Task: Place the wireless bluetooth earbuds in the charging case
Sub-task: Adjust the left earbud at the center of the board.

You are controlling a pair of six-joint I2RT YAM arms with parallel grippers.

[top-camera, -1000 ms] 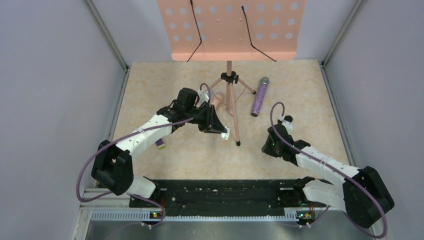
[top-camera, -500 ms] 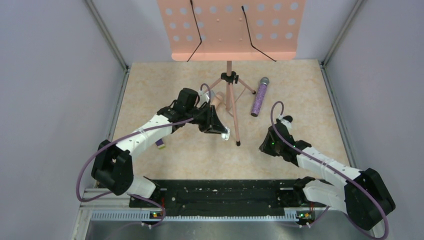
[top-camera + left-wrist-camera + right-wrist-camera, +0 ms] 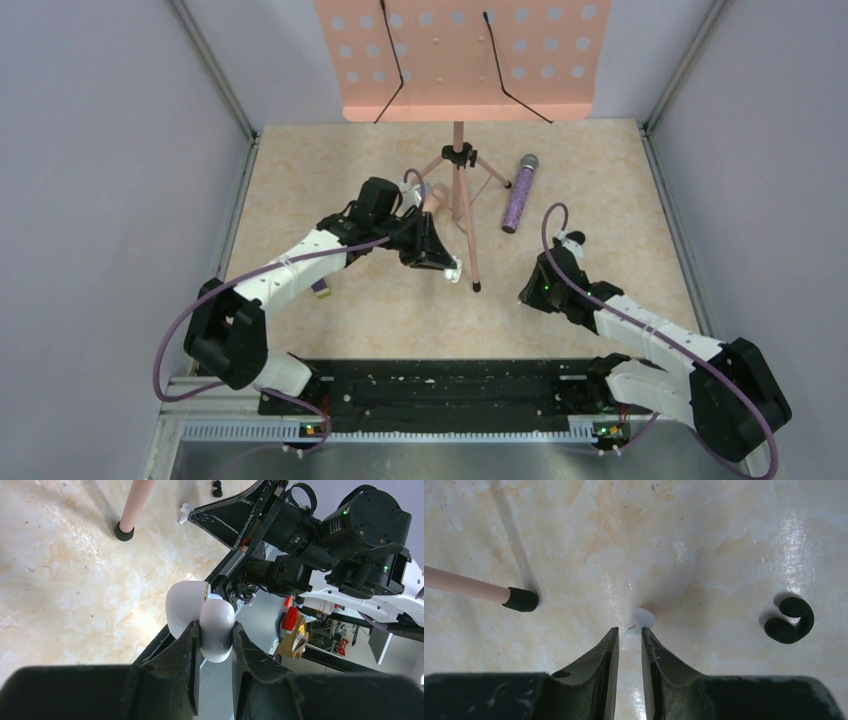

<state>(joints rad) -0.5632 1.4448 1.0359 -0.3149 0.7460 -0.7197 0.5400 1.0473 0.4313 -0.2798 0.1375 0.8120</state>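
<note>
My left gripper (image 3: 216,627) is shut on a glossy white oval charging case (image 3: 216,635) and holds it above the table. Its lid (image 3: 182,607) is swung open to the left. From above, the case (image 3: 453,270) shows at the left gripper (image 3: 446,266), beside the stand's front leg. A tiny white earbud (image 3: 640,621) lies on the table at the tips of my right gripper (image 3: 629,632). The jaws stand slightly apart, with the earbud's stem just between the tips. The same earbud (image 3: 184,514) shows in the left wrist view. No second earbud is in view.
A pink music stand (image 3: 458,190) rises mid-table. Its front leg ends in a black foot (image 3: 521,599) left of the earbud. A small black C-shaped piece (image 3: 790,621) lies to the earbud's right. A glittery purple microphone (image 3: 518,195) lies behind. A small purple-and-yellow cube (image 3: 320,288) sits under the left arm.
My right gripper has crept a little left and forward towards the earbud. The left gripper has barely moved and still holds the open case.
</note>
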